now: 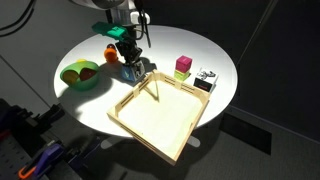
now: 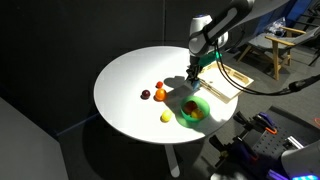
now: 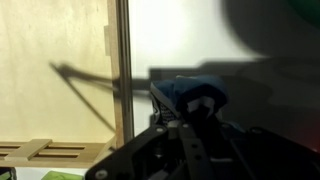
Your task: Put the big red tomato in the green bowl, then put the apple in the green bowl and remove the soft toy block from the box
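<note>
Wrist view: block in pincer

My round white table carries everything. In an exterior view, the green bowl sits on its left side, and the box, a shallow tray of light wood, fills the near middle. A pink-and-green block and a black-and-white block stand close together on the right, just past the box's far side. In an exterior view, a small dark red fruit and a small orange fruit lie left of the bowl, with a small yellow fruit nearer.
</note>
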{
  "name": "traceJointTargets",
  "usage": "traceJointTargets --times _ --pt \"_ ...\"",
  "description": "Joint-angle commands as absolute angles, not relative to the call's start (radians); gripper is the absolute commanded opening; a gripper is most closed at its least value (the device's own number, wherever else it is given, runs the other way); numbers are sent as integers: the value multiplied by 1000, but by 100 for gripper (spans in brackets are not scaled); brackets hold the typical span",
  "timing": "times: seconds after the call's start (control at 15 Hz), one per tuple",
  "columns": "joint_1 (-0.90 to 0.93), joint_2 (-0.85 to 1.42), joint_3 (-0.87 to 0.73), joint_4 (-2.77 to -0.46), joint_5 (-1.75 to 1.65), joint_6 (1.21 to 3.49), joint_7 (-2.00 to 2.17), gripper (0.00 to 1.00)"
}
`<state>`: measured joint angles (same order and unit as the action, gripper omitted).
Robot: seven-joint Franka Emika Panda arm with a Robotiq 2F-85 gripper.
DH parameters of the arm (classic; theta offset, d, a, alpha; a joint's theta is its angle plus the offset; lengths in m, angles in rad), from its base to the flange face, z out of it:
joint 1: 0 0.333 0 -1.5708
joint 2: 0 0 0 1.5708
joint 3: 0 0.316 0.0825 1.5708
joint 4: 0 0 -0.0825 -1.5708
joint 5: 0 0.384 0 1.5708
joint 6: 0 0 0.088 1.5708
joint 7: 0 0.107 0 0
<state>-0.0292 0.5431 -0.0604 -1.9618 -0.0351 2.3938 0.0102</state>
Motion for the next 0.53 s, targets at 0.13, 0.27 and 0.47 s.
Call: traceJointTargets --times 0.13,0.27,0.47 --pt "-32 589 -61 -1902 -37 2381 22 48" --pt "-32 593 -64 -1901 -40 2380 24 66" --pt "-27 581 -74 -1915 -46 2369 37 88"
